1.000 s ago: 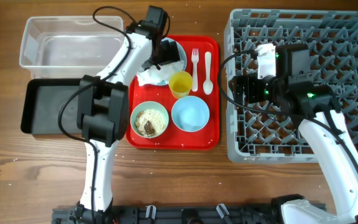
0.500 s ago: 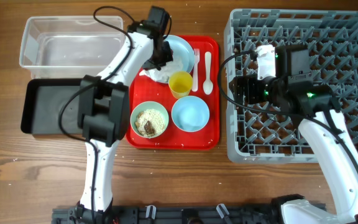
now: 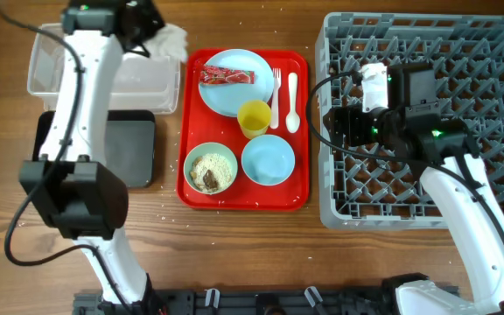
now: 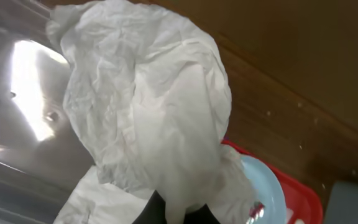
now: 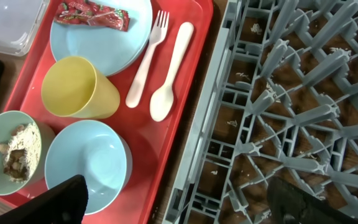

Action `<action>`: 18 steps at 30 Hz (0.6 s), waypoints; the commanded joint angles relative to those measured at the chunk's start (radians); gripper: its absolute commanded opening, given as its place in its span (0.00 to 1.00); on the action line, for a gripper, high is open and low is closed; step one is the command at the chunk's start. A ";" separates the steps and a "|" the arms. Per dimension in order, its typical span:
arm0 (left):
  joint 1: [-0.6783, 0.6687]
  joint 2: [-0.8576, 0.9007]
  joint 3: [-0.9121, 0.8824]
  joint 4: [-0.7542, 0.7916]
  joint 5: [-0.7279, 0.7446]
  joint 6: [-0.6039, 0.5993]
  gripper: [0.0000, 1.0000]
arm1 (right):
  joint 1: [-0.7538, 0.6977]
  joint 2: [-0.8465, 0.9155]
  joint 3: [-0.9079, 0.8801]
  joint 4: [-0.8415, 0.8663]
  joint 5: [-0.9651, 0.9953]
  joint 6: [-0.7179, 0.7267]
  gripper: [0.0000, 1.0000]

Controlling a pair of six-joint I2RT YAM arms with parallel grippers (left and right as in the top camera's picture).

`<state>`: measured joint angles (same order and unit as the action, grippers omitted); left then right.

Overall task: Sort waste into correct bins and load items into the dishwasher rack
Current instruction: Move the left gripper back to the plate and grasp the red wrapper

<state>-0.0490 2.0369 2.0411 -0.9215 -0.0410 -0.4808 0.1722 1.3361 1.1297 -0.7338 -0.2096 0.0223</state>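
Observation:
My left gripper (image 3: 154, 31) is shut on the crumpled white napkin (image 3: 170, 39), which hangs over the right end of the clear tub (image 3: 68, 66). In the left wrist view the napkin (image 4: 148, 112) fills the frame above the gripper (image 4: 176, 213). The red wrapper (image 3: 228, 77) lies on the light blue plate (image 3: 234, 61). Near it stand the yellow cup (image 3: 254, 118), fork (image 3: 276, 87), spoon (image 3: 292, 101), blue bowl (image 3: 268, 160) and the cream-green bowl of food scraps (image 3: 210, 171). My right gripper (image 5: 179, 211) stands open over the left edge of the grey rack (image 3: 427, 122), holding nothing.
The dishes sit on a flat red tray (image 3: 296, 188) between the bins and the rack. The black tray (image 3: 129, 149) lies in front of the clear tub, partly under my left arm. Bare wooden table runs along the front.
My left gripper closed on the napkin at the plate and swung left with it to above the clear tub, uncovering the red wrapper. The right arm has stayed where it was.

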 commanded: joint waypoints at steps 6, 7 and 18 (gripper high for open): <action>0.110 0.163 -0.013 0.103 -0.054 0.003 1.00 | -0.002 0.016 0.022 0.003 -0.018 0.008 0.93; 0.110 0.162 -0.012 0.102 -0.051 0.013 1.00 | -0.002 0.017 0.022 0.003 -0.018 0.008 0.93; -0.119 0.045 -0.011 0.033 -0.070 0.102 1.00 | -0.002 0.017 0.022 0.010 -0.018 0.008 0.93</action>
<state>-0.1280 2.0731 2.0300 -0.8722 -0.0261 -0.3862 0.1722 1.3418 1.1294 -0.7254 -0.2096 0.0223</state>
